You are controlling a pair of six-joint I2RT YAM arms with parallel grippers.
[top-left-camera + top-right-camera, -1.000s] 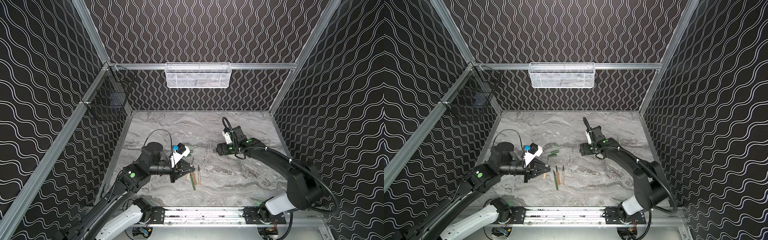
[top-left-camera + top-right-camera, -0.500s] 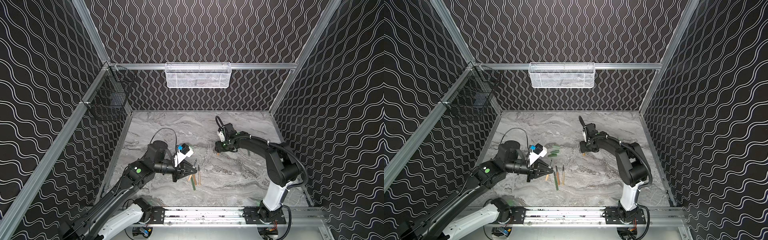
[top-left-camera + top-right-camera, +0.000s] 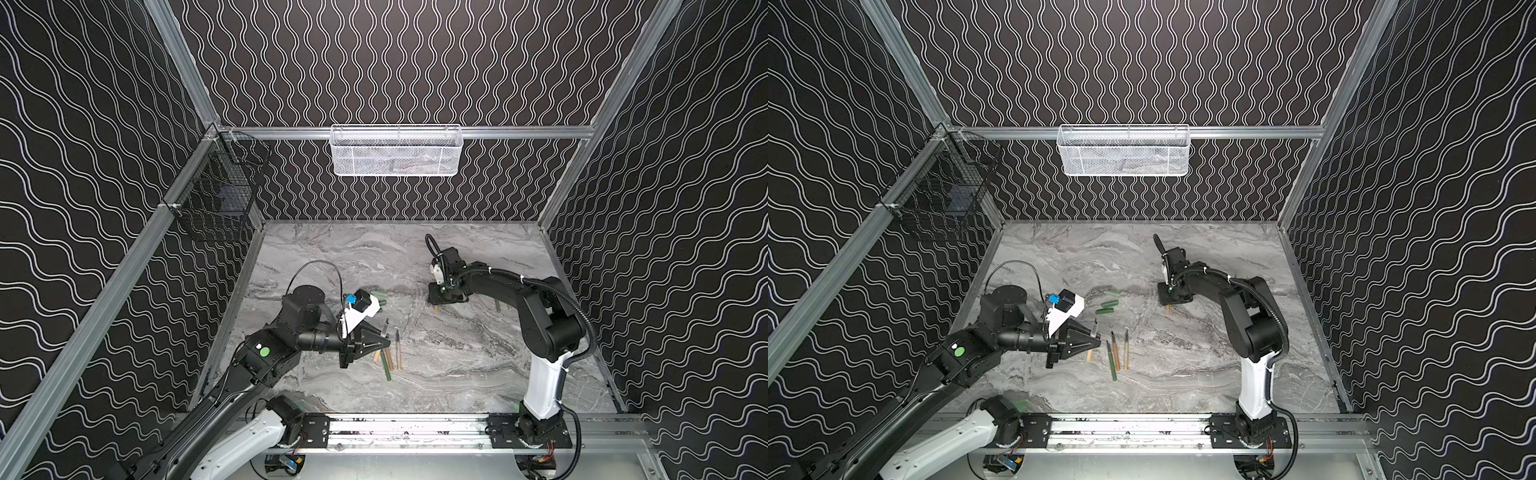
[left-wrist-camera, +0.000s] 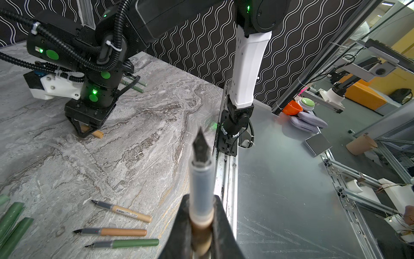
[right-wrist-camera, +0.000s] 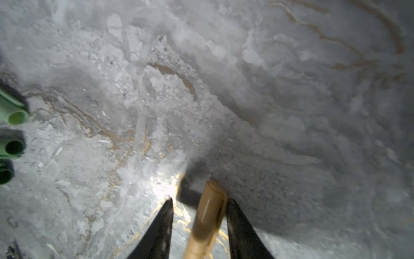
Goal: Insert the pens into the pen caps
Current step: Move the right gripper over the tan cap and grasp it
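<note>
Right wrist: fingers (image 5: 242,231) part-open, seemingly touching tan cap (image 5: 208,213).

The right tool (image 5: 200,200) is pointing down at the grey marbled tabletop (image 5: 291,101), its two dark fingers (image 5: 164,226) standing apart. A tan pen cap (image 5: 209,213) is lying between them, its rounded end pointing away from the camera. It is resting against one finger, while a clear gap is showing between it and the other. A dark shadow is falling just beyond the cap's end, and bright glare is shining on the stone by the free fingertip. Off to the tool's left in the scene, three green pen caps (image 5: 15,116) are lying side by side at the edge of view, their open mouths facing the camera.
</note>
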